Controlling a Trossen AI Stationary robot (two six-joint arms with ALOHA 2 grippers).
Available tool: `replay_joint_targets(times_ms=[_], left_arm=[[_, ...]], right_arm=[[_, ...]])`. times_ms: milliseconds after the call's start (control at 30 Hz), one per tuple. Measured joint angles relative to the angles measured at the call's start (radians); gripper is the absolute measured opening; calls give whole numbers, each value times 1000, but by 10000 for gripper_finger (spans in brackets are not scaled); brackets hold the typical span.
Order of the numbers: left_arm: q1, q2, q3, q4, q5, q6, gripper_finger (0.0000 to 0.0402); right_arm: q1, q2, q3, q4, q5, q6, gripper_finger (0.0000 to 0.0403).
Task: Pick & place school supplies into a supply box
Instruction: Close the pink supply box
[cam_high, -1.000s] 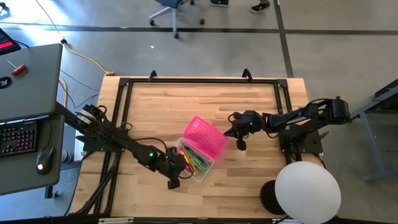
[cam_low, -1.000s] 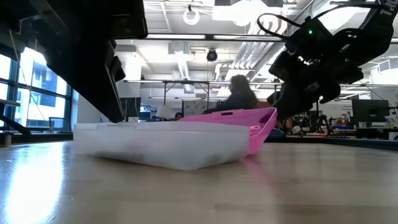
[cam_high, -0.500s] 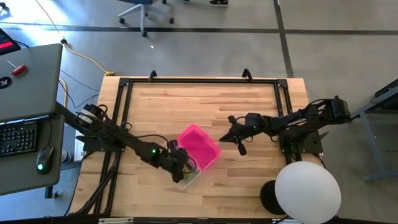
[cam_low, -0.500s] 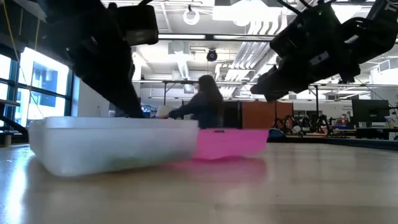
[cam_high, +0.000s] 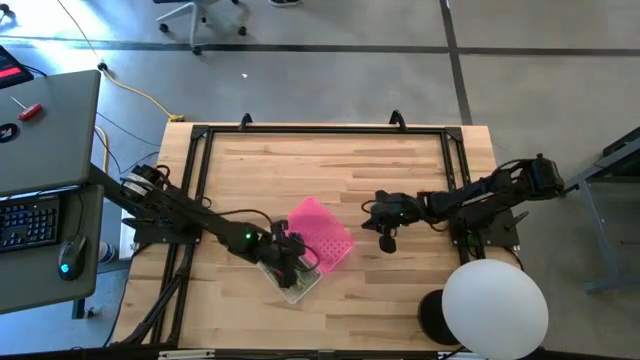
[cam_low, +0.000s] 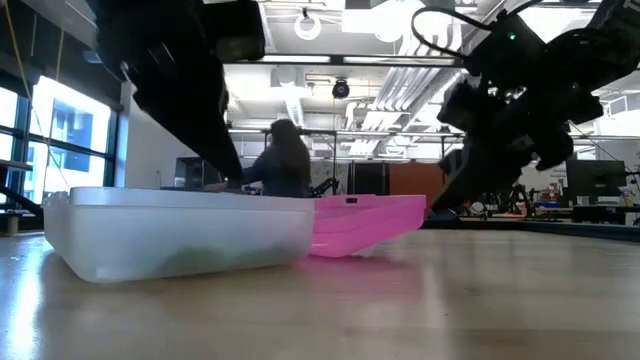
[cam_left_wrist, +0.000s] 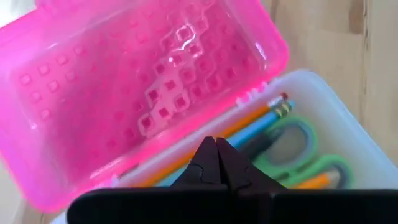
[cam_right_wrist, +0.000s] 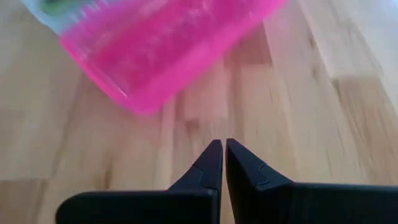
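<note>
The supply box (cam_high: 300, 283) is a clear tray lying flat on the wood near the table's near edge; it shows in the low view too (cam_low: 180, 235). Its pink lid (cam_high: 322, 232) (cam_left_wrist: 124, 81) lies wide open beside the tray. Inside lie an orange pencil (cam_left_wrist: 249, 121), a blue one and green-handled scissors (cam_left_wrist: 292, 149). My left gripper (cam_left_wrist: 216, 144) (cam_high: 290, 262) is shut and stands over the tray near the lid's hinged edge. My right gripper (cam_right_wrist: 219, 146) (cam_high: 368, 212) is shut, low over bare wood to the right of the lid (cam_right_wrist: 161, 50). My left gripper's shut fingertips come slanting down from the table's left side and end near the lid's long hinged edge (cam_left_wrist: 205, 134), above the tray's contents. Whether they touch the lid I cannot tell.
A black metal frame (cam_high: 320, 130) runs around the tabletop. A white globe (cam_high: 495, 310) stands at the near right corner. A desk with a keyboard (cam_high: 30, 220) is left of the table. A person (cam_low: 285, 165) sits in the room beyond. Bare wood lies toward the far edge.
The lid has swung down to lie wide open beside the tray, and the box has turned and slid a little toward the table's left. My left gripper has moved from the tray's near end up over the tray. My right gripper went toward the lid, then drew back right.
</note>
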Motion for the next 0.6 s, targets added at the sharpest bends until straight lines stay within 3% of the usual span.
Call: replay_joint_targets(times_ms=[167,300,467,600], left_arm=[[-34,-18,0,-66,-16,-65,14],[-31,23,-16,-28,8,-104,9],[-30,64,-20,-38,-76,-107,14],[-10,64,-20,-22,-76,-89,9]], right_arm=[[-9,0,0,-31,24,45,0],[-36,0,0,-2,15,65,0],[-60,4,0,-5,-21,92,0],[-60,40,0,45,-33,92,0]])
